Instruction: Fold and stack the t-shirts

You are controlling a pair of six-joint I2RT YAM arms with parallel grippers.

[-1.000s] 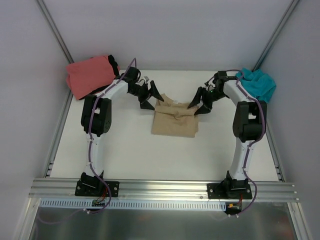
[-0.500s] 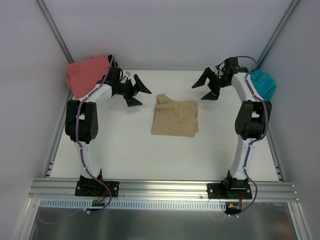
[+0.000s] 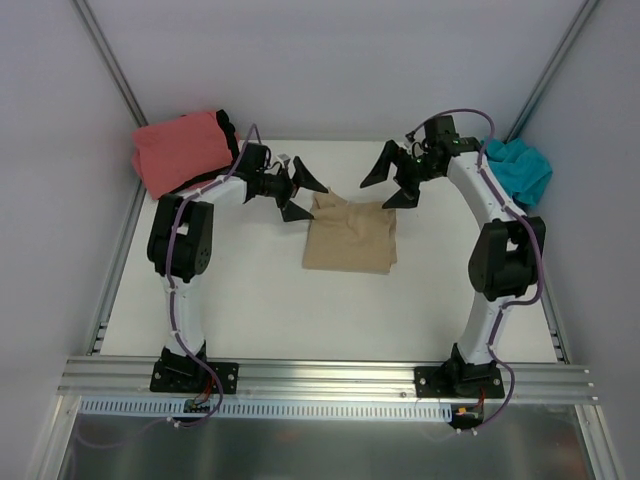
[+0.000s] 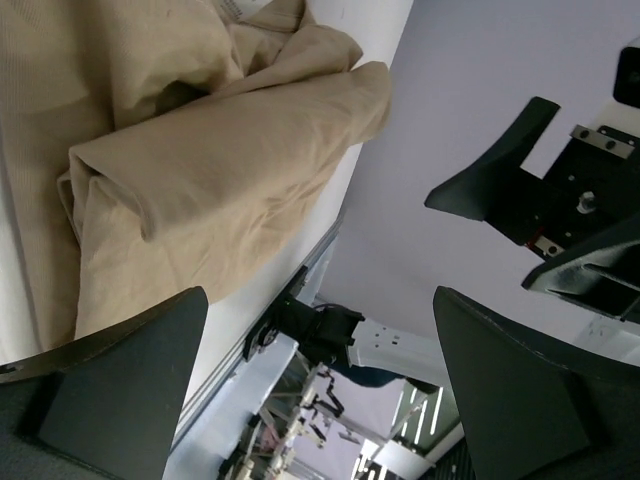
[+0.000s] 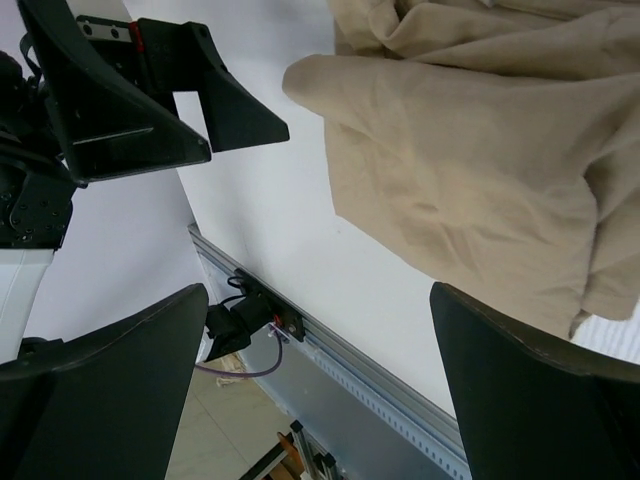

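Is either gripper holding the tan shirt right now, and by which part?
Nothing is held. The left gripper and right gripper are both open near the far corners of the tan t-shirt, no cloth between their fingers.

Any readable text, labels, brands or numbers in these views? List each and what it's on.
No text can be read in any view.
tan t-shirt: plain, no print.
coral-pink t-shirt and teal t-shirt: plain where visible.
aluminium rail: no legible marking.

The tan t-shirt (image 3: 350, 240) is soft, matt, creased cloth; the table (image 3: 250, 295) is smooth matt white.
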